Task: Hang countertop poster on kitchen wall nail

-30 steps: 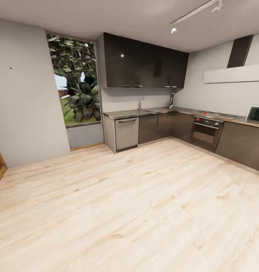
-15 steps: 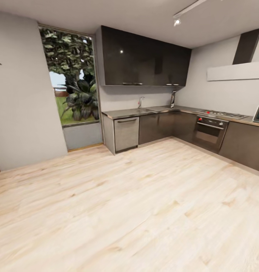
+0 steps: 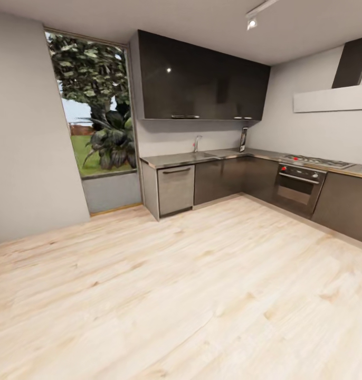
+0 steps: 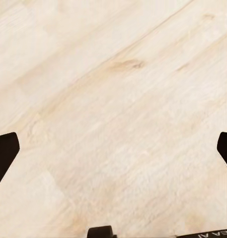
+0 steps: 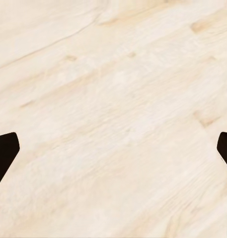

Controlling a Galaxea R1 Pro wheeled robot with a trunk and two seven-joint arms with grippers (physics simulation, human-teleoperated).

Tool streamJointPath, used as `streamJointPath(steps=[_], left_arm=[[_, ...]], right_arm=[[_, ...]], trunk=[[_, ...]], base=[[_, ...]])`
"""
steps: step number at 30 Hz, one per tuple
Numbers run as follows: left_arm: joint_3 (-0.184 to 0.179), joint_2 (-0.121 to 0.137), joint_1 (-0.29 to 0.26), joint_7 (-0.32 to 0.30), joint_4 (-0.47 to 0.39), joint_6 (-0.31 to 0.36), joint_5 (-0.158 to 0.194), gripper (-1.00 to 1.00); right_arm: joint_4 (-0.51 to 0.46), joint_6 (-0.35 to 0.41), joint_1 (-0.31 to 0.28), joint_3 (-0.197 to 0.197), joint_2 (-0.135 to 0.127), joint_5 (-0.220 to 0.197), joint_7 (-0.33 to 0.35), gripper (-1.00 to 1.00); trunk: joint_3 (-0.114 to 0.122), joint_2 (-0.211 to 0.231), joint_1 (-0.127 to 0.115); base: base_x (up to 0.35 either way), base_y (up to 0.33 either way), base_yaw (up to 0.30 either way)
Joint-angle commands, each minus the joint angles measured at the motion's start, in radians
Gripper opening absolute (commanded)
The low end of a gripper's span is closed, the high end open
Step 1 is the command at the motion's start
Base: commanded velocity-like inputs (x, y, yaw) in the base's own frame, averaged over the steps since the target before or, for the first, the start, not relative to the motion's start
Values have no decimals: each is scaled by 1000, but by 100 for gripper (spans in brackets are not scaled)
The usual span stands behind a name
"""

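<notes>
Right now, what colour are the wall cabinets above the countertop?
Glossy black wall cabinets, over the grey steel countertop; clearest in the head view.

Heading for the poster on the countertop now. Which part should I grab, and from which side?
The poster stands upright against the back wall at the countertop corner. Probably pinch its thin top edge from above and in front; the wall blocks its back. Too distant for finer detail.

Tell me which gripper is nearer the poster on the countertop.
Cannot tell. The left gripper and the right gripper each hang open over the wood floor; the poster stands far off on the kitchen countertop.
</notes>
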Motion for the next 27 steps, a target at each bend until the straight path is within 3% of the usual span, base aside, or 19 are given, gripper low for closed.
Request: streamJointPath(steps=[1,27], left_arm=[[1,0,0,0,-1,-2,-9,100],[1,0,0,0,-1,-2,-9,100]], right_arm=[[1,-3,0,0,0,1,-1,100],[2,-3,0,0,0,2,-1,100]], trunk=[[-1,0,1],[-1,0,1]], base=[[333,-93,0],[326,-143,0]])
